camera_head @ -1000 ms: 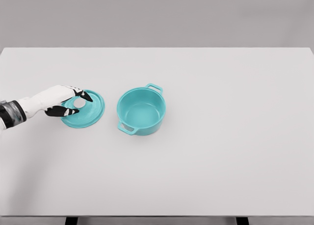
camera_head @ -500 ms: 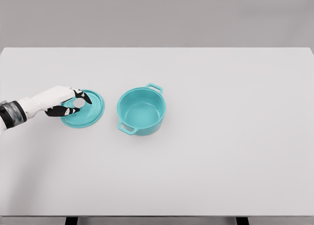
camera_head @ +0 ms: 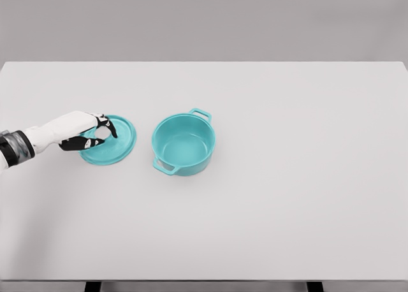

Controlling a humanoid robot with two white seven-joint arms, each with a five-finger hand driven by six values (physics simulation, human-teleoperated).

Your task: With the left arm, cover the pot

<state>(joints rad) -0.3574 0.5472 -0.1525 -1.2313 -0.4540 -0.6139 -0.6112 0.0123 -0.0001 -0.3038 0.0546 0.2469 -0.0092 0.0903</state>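
The teal lid (camera_head: 113,143) lies flat on the white bench (camera_head: 287,177), its face turned up. Being round, it has no real long axis; in this view it reads as a wide oval stretched left to right. A pale round knob (camera_head: 102,133) sits at its middle.

The left hand (camera_head: 75,130) comes in from the left edge, its white forearm ending in a dark wrist band. Its black-tipped fingers (camera_head: 109,124) are curled over the left half of the lid and drawn in around the knob, with the upper fingers arching over the top of it and the thumb below, toward the lid's near-left rim. They look pinched on the knob, though the contact itself is too small to see clearly. Most of the lid spreads out to the right of and beneath the fingers, and its right rim stands clear of them.

The open teal pot (camera_head: 183,144) stands upright on the bench to the right of the fingers, just beyond the lid's right rim and apart from it. Its mouth faces up and the inside is bare. Its two loop handles set a line running from the near left to the far right: one handle points toward the near-left, on the fingers' side, and the other away to the far right.
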